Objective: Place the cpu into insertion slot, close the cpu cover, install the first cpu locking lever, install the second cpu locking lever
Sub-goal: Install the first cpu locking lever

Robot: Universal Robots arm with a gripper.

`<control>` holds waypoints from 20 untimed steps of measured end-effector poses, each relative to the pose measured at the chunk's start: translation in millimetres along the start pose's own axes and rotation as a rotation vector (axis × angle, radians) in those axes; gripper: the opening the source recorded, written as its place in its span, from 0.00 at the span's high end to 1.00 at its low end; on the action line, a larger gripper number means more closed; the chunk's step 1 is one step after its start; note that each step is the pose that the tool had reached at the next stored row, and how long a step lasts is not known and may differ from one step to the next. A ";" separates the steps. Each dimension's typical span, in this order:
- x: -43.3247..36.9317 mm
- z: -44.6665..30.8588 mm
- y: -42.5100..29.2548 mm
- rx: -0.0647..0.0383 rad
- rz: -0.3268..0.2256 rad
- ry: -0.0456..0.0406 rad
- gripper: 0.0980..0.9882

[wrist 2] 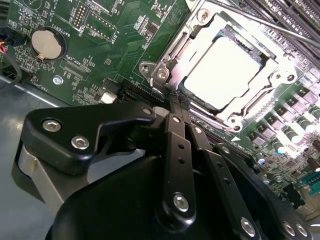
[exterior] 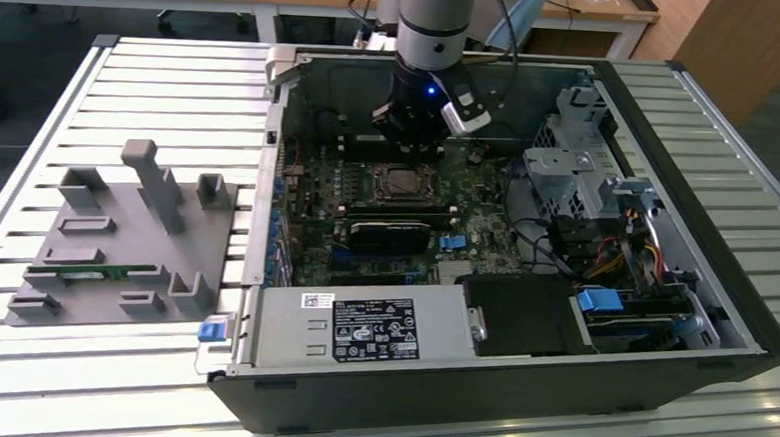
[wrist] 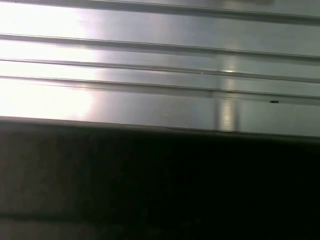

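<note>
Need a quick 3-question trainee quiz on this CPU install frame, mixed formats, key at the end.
1. True or false: the cpu lies flat with the cpu cover lowered around it.
2. In the second wrist view, the pincer, which is at a corner of the cpu cover, is: A spread wide; B shut; C clamped on the cpu.
3. Fill in: in the exterior view, the grey fixture block lies on the exterior view's ___ of the computer case.

Key: 1 true; 2 B; 3 left.
</note>
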State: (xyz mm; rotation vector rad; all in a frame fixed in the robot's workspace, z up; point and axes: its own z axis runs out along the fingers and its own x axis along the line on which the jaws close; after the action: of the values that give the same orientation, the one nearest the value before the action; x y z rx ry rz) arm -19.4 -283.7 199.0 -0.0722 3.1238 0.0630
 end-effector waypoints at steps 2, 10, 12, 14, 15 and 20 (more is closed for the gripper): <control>-0.1 1.4 0.2 0.001 0.000 -0.0004 0.99; 0.0 3.1 0.5 0.001 0.000 -0.0002 0.99; -0.2 1.7 0.8 0.000 0.000 -0.0013 0.99; -0.1 -2.0 0.7 0.001 0.000 -0.0004 0.99; -0.2 -3.9 0.8 0.001 0.000 -0.0004 0.99; -0.3 -10.9 1.1 0.001 0.000 -0.0002 0.99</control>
State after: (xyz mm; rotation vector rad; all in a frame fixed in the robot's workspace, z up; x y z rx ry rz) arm -19.3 -283.0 209.9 -0.0722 3.1235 0.0615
